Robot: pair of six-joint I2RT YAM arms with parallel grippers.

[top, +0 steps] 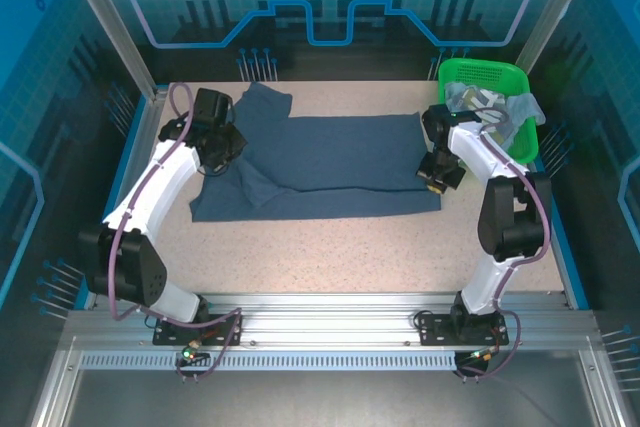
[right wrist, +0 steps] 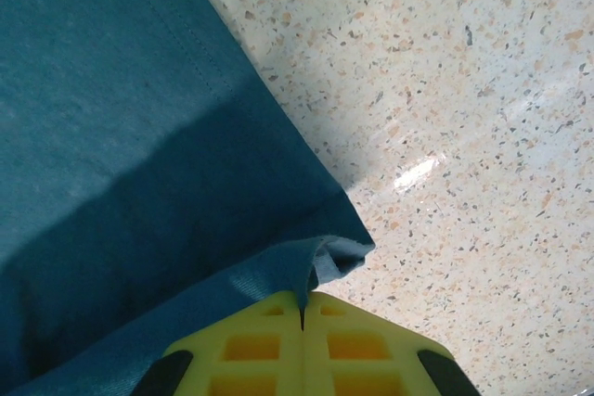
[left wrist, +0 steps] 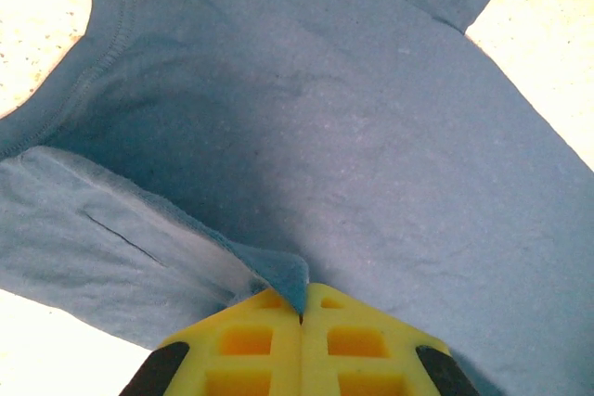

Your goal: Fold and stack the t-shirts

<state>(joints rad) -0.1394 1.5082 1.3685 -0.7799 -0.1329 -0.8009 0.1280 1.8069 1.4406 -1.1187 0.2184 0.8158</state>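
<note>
One slate-blue t-shirt [top: 330, 167], one green basket [top: 470, 69]

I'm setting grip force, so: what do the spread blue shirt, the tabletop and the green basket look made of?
Blue shirt: soft matte knit cloth, likely cotton jersey; stitched hems, limp folds.
Tabletop: hard, speckled, stone-look, perhaps terrazzo or laminate; glossy glare spot.
Green basket: seemingly plastic mesh; perforated walls.

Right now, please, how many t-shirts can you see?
2: a plain dark slate-blue cloth t-shirt spread on the speckled table, and a crumpled grey-blue t-shirt in the green plastic mesh basket; more may hide there.
</note>
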